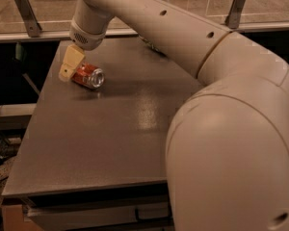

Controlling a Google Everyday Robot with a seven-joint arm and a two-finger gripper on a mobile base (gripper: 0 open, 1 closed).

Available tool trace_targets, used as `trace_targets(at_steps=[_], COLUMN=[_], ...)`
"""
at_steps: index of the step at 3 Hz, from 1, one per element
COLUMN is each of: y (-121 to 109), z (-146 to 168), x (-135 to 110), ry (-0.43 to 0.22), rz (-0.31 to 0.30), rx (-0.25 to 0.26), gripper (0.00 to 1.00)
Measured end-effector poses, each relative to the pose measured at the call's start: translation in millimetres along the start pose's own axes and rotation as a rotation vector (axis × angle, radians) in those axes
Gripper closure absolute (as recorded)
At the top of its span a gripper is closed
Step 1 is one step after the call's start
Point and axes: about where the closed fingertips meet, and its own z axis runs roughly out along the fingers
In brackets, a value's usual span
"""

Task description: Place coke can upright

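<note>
The coke can (89,76) lies sideways at the desk's (111,143) ten o'clock, not yet upright, with my end effector (71,64) at its nine o'clock, not grasping it.

Gripper (66,70) at table (111,143) far-left covers coke can (90,76) left end; arm (221,129) hides table right side.
</note>
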Motion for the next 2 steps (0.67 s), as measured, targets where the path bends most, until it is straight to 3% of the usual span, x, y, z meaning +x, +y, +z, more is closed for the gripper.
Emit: trace_targets(at_steps=[2], y=[-7], z=[42], x=[9], ry=[0.135], rz=[0.147], rx=[-0.001], gripper=[0.0])
